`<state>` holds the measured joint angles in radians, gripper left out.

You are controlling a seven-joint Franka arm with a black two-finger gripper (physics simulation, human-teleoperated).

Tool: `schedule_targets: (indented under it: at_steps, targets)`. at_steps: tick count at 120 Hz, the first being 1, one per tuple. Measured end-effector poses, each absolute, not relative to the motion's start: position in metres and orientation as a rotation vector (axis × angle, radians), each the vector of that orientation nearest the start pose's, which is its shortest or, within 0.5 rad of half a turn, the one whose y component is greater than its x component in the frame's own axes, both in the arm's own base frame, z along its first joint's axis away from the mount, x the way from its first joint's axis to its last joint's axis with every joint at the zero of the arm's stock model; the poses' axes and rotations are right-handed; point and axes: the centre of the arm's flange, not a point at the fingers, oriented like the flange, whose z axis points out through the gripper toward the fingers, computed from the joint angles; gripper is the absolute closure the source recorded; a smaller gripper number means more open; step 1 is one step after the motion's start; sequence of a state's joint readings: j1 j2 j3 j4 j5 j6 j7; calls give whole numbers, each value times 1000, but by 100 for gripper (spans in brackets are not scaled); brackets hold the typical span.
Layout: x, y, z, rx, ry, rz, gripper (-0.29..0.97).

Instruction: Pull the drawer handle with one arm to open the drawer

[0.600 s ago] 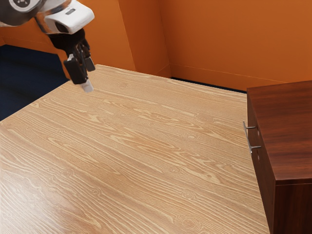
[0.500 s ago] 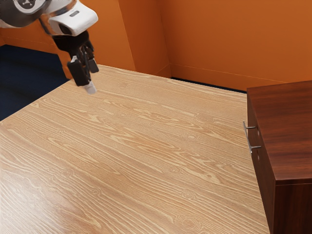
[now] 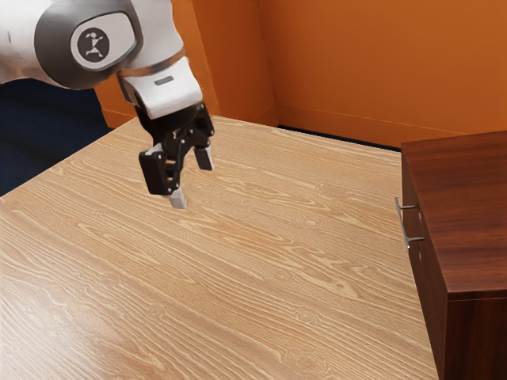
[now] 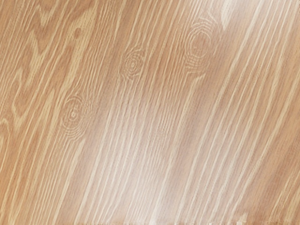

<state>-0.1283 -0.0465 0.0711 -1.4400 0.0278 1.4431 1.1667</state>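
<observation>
One dark wooden cabinet [image 3: 463,206] stands at the exterior view's right edge, its single metal handle [image 3: 406,224] on the front facing the arm. The one gripper [image 3: 190,178] hangs over the light wood-grain table [image 3: 261,269], well apart from the handle, its jaws spread and holding nothing. Orange walls [image 3: 380,55] and a dark blue floor [image 3: 40,134] surround the table.

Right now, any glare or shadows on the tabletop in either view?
Wrist view: a pale sheen washes out part of the table grain under the hand. Exterior view: a faint sheen near the view's lower left, no clear shadow under the claw, and the drawer front sits in shade.
</observation>
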Motion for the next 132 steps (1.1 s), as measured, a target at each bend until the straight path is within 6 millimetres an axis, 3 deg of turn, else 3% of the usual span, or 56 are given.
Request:
schedule_targets:
  at_steps: [23, 54, 63, 83, 104, 132]
  targets:
    - [538, 7, 681, -2355, 2029, -49, 0]
    - [574, 15, 654, -1914, 2502, -381, 2]
    - [588, 1, 643, -1744, 2611, -473, 5]
    - [609, -65, 629, -1327, 2790, -655, 20]
    - [630, -74, 612, -1074, 2821, -800, 28]
    - [651, -98, 603, -770, 2815, -855, 34]
